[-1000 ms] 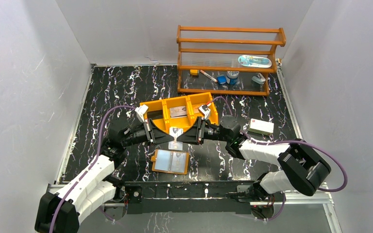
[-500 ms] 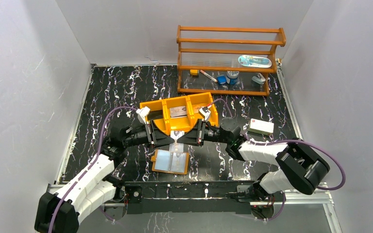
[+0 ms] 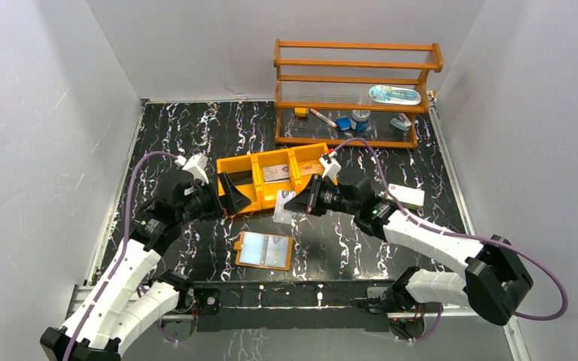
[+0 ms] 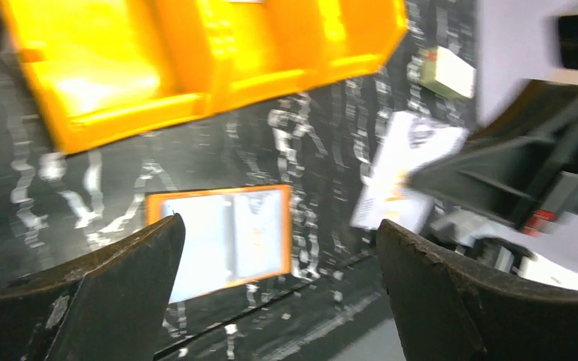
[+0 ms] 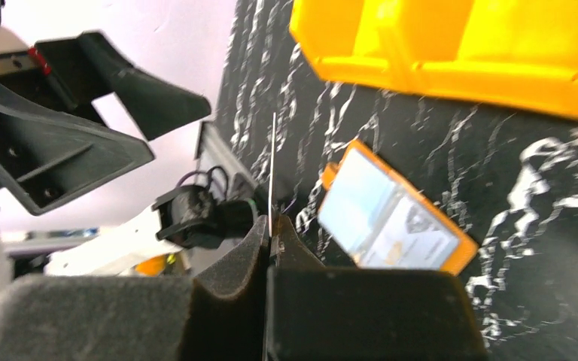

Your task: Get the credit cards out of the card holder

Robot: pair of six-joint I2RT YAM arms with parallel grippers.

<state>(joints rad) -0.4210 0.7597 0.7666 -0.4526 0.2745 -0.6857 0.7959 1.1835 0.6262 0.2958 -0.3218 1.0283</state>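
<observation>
The card holder (image 3: 265, 250) lies open on the black table, orange rim round pale blue pockets; it also shows in the left wrist view (image 4: 222, 237) and the right wrist view (image 5: 391, 214). My right gripper (image 3: 299, 203) is shut on a whitish credit card (image 3: 284, 205) above the table, between the holder and the orange tray. That card shows edge-on (image 5: 272, 162) in my right gripper (image 5: 271, 226). My left gripper (image 3: 233, 197) stands open and empty to the left, apart from the card (image 4: 403, 177). Another card (image 3: 275, 173) lies in the tray's middle compartment.
The orange three-compartment tray (image 3: 241, 169) sits just behind both grippers. A white box (image 3: 405, 197) lies just behind the right arm. A wooden shelf (image 3: 354, 90) with small items stands at the back right. Grey walls close in three sides.
My left gripper let go of the card, opened wide and drew back to the left. My right gripper closed on the card and carried it slightly right, away from the left gripper.
</observation>
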